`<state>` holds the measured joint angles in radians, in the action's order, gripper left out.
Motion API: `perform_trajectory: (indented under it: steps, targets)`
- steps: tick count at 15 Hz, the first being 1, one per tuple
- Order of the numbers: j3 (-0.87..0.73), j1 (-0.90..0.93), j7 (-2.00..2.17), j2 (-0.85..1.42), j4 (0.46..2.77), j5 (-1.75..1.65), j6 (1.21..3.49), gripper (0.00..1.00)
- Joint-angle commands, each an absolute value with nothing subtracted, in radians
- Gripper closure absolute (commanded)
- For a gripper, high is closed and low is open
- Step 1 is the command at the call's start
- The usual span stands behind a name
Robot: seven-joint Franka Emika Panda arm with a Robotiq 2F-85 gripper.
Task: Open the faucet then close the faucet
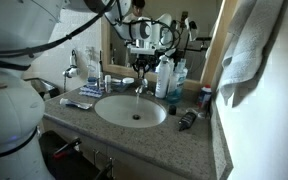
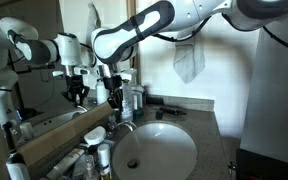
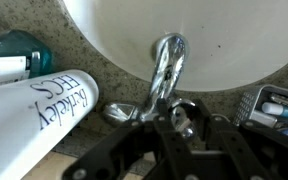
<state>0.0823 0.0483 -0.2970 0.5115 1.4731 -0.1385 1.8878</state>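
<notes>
The faucet (image 3: 168,62) is small and chrome, its short spout reaching over the oval white sink (image 3: 104,25). In the wrist view my gripper (image 3: 177,118) comes from the back, with its black fingers on either side of the faucet's top handle and pressed against it. In both exterior views the gripper (image 1: 142,68) (image 2: 115,100) hangs straight down onto the faucet (image 1: 139,88) at the back rim of the sink (image 1: 112,108) (image 2: 174,150). I cannot tell whether water is running.
White-and-blue bottles (image 1: 165,76) stand close beside the faucet, and one shows in the wrist view (image 3: 34,110). A black cylindrical gadget (image 1: 187,120) lies on the granite counter (image 1: 189,150). A towel (image 1: 246,45) hangs nearby, and a mirror (image 1: 199,30) backs the counter.
</notes>
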Motion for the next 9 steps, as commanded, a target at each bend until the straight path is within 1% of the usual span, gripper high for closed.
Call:
perform_trajectory:
  steps: [1, 9]
  targets:
    - [0.113, 0.070, -0.363, 0.522, 1.400, -0.131, 1.850, 0.92]
    - [0.109, 0.067, -0.352, 0.518, 1.403, -0.131, 1.843, 0.92]
